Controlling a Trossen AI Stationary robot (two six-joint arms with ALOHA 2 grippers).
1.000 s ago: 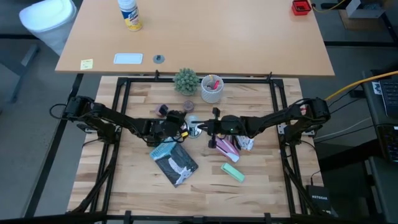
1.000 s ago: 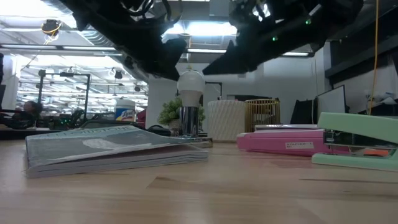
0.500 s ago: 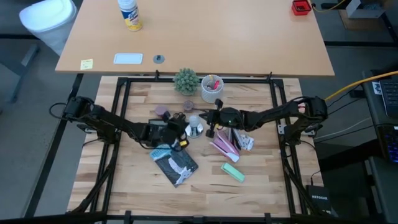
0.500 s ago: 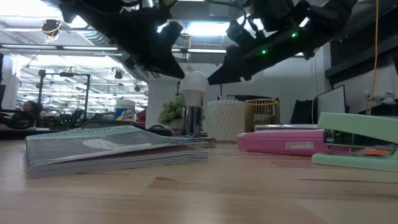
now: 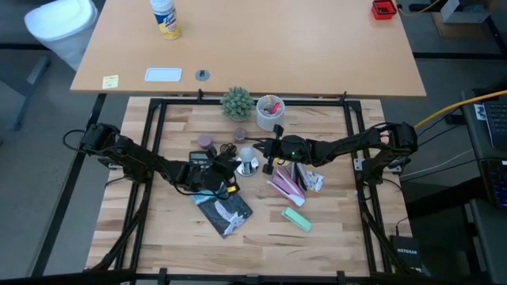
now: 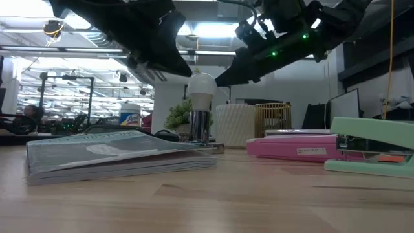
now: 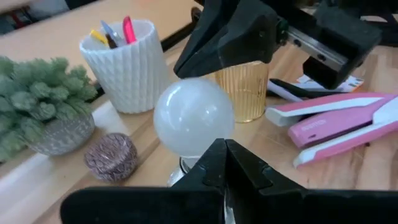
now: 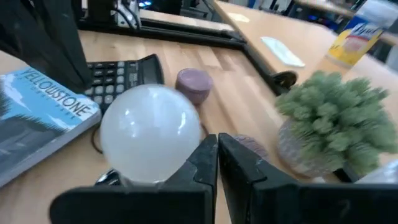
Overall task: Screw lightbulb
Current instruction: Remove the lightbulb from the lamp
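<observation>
- A pale wooden table (image 5: 174, 237) inside a black frame carries the work; beyond it stands a second desk, and the low view looks across into a lit room with ceiling lamps.
- The lightbulb (image 5: 247, 153) stands upright near the middle of the table, its narrow end down in a shiny metal socket (image 6: 198, 125), globe uppermost.
- Around it lie a book (image 5: 223, 207), a pink stapler (image 5: 286, 187), a green stapler (image 5: 297, 218), a small plant (image 5: 237, 103), a white pen cup (image 5: 270, 112) and an amber cup (image 7: 244, 89).
- The left gripper (image 5: 227, 166) sits just beside the lightbulb on the book's side, fingers pressed together and holding nothing.
- The right gripper (image 5: 264, 152) comes in from the opposite side, close to the globe, its fingers likewise nearly touching each other with nothing between them.
- In both wrist views the globe shows just past the closed fingertips, apart from them; neither gripper pinches it.
- Judged from this, the bulb already sits in its socket and the step in hand is turning it home, or checking that it is seated.
- A further turn would call for one gripper to spread around the globe, pinch gently and rotate, while the base is kept from spinning.
- Too hard a squeeze could crack the glass or tip the light base.
</observation>
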